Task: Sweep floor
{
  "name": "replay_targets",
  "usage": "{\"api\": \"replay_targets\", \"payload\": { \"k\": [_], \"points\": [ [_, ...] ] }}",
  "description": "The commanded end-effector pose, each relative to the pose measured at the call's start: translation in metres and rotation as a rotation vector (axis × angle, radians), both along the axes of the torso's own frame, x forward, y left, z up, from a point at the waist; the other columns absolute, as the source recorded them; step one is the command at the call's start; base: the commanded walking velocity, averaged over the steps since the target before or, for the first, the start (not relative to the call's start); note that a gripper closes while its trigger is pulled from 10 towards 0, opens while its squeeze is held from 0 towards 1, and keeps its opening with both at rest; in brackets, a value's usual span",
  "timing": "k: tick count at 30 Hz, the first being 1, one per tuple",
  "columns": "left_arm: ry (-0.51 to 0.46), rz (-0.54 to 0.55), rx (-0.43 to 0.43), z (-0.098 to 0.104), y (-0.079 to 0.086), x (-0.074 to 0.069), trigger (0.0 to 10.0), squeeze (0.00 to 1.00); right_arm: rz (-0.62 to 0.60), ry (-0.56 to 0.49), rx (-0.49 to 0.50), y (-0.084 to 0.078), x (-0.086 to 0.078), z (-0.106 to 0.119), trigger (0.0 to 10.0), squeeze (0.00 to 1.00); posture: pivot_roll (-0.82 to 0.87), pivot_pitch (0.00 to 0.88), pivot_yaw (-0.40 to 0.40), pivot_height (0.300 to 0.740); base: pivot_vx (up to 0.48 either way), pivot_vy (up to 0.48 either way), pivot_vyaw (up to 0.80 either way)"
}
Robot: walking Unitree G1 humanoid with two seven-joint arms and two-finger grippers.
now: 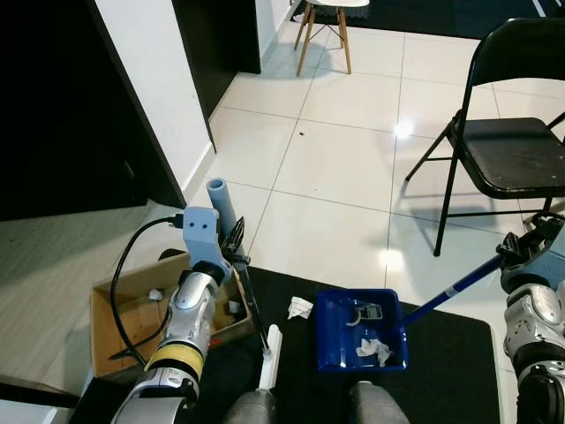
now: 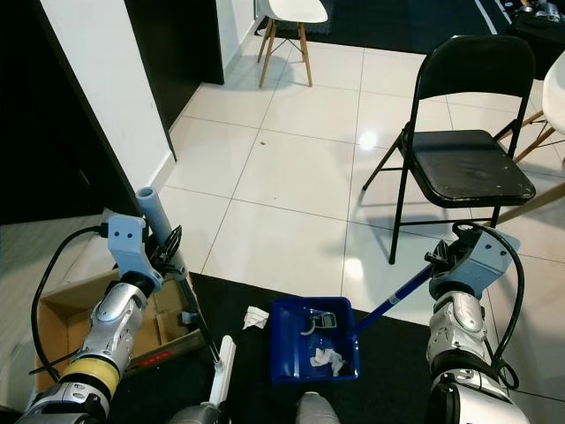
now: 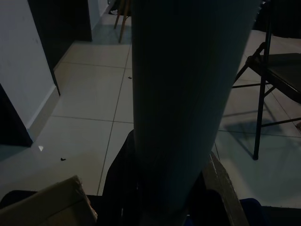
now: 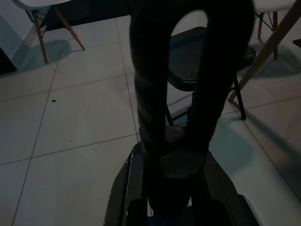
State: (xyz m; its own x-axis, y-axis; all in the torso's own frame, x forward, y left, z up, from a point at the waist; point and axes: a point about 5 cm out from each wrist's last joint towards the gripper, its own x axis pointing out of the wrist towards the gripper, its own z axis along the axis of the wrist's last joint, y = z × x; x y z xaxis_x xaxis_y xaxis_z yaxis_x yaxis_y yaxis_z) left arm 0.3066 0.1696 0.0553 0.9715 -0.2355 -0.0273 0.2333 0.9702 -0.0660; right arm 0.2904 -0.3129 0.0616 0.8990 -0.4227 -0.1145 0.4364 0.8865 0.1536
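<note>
My left gripper [image 1: 233, 249] is shut on the broom's grey tube handle [image 1: 219, 200], which rises close up as the handle [image 3: 178, 103] in the left wrist view. A thin black rod runs down from it to the white brush head [image 1: 269, 358] on the black mat. Just right of the brush lies a crumpled white paper [image 1: 300, 307]. The blue dustpan [image 1: 337, 346] rests on the mat with paper scraps [image 1: 373, 350] inside. Its blue pole [image 1: 446, 293] slants up to my right gripper [image 1: 519, 252], shut on the black loop grip [image 4: 181, 117].
An open cardboard box [image 1: 124, 309] sits at my left beside a white wall corner [image 1: 159, 88]. A black folding chair [image 1: 512, 150] stands at the right, a wooden-legged white chair [image 1: 323, 26] farther back. A dark speck [image 1: 302, 134] lies on the white tiles.
</note>
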Motion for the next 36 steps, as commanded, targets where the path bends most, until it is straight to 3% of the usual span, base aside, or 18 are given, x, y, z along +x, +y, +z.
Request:
{"api": "replay_targets", "payload": {
  "k": [1, 8, 22, 27, 31, 36],
  "points": [
    [-0.013, 0.003, -0.001, 0.001, 0.001, -0.001, 10.0, 0.00, -0.012, -0.023, -0.008, -0.005, 0.000, 0.005, 10.0, 0.00, -0.04, 0.083, -0.004, 0.740, 0.000, -0.330, 0.00],
    [-0.015, 0.012, -0.001, 0.001, -0.001, 0.000, 10.0, 0.00, -0.013, -0.028, -0.017, -0.009, 0.003, 0.011, 10.0, 0.00, -0.04, 0.085, -0.005, 0.740, 0.000, -0.480, 0.00],
    [-0.016, 0.115, -0.009, 0.004, 0.009, 0.005, 10.0, 0.00, 0.006, -0.033, -0.033, -0.009, 0.008, 0.017, 10.0, 0.00, -0.04, 0.085, -0.011, 0.740, 0.000, 0.000, 0.00],
    [-0.007, 0.097, 0.008, 0.005, 0.005, 0.008, 10.0, 0.00, 0.021, -0.031, -0.051, -0.008, 0.012, 0.021, 10.0, 0.00, -0.04, 0.087, -0.010, 0.740, 0.000, 0.000, 0.00],
    [-0.013, 0.012, 0.023, 0.008, -0.009, 0.012, 10.0, 0.00, 0.036, -0.015, -0.067, -0.007, 0.015, 0.023, 10.0, 0.00, -0.04, 0.101, -0.001, 0.740, 0.000, 0.000, 0.00],
    [-0.058, 0.015, 0.021, 0.017, -0.012, 0.017, 10.0, 0.00, 0.035, -0.001, -0.078, -0.009, 0.015, 0.024, 10.0, 0.00, -0.03, 0.121, 0.002, 0.740, 0.000, 0.000, 0.00]
  ]
}}
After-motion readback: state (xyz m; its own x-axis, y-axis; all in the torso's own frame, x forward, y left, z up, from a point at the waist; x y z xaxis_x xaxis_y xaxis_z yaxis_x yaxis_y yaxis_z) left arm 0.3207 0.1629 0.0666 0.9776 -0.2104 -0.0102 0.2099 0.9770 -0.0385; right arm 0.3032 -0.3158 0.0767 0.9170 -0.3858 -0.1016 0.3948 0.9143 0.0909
